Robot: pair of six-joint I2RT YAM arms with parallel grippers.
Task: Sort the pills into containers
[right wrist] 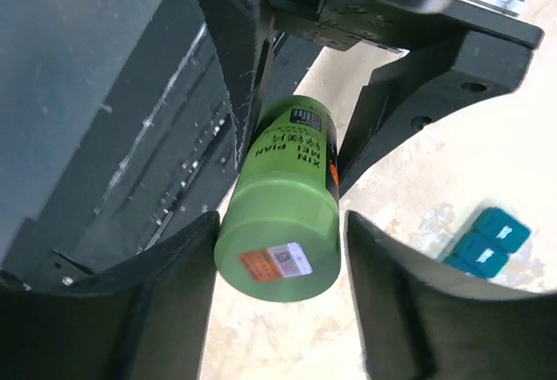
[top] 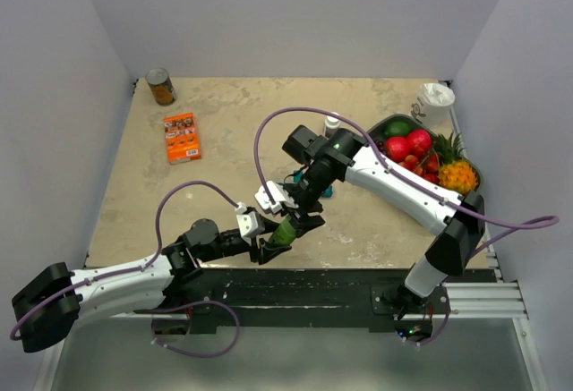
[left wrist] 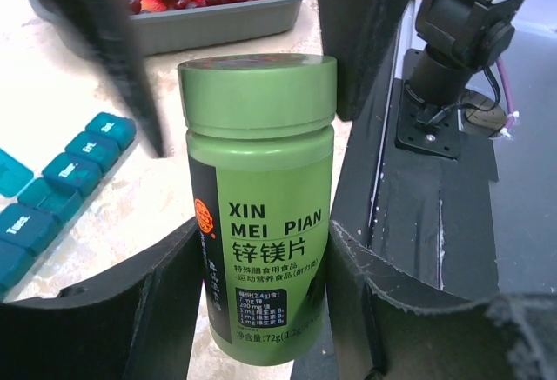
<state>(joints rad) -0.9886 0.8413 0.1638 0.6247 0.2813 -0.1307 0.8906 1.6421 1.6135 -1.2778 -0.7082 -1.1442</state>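
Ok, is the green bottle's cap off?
No, the cap sits closed on top of the bottle, with no opening showing.

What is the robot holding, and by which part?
The left gripper clamps the green bottle by its lower body; the right gripper flanks the cap, contact unclear.

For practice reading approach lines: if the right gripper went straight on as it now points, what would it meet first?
Probably the green bottle: its cap sits between the right gripper's fingers, with the left gripper holding the body beyond.
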